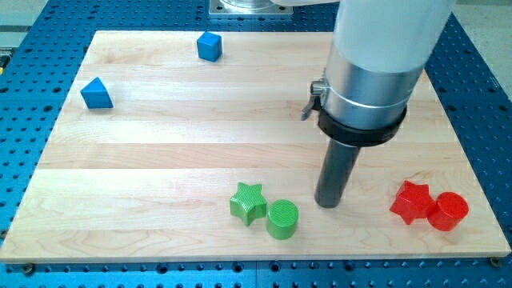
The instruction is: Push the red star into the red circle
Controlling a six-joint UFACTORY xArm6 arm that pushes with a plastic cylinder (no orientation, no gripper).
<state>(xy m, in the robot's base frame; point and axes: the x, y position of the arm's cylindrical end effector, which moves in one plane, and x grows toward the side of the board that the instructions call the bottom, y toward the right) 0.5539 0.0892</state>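
Pale, smooth wooden board; ridged matt plastic red star; brushed metal arm housing.
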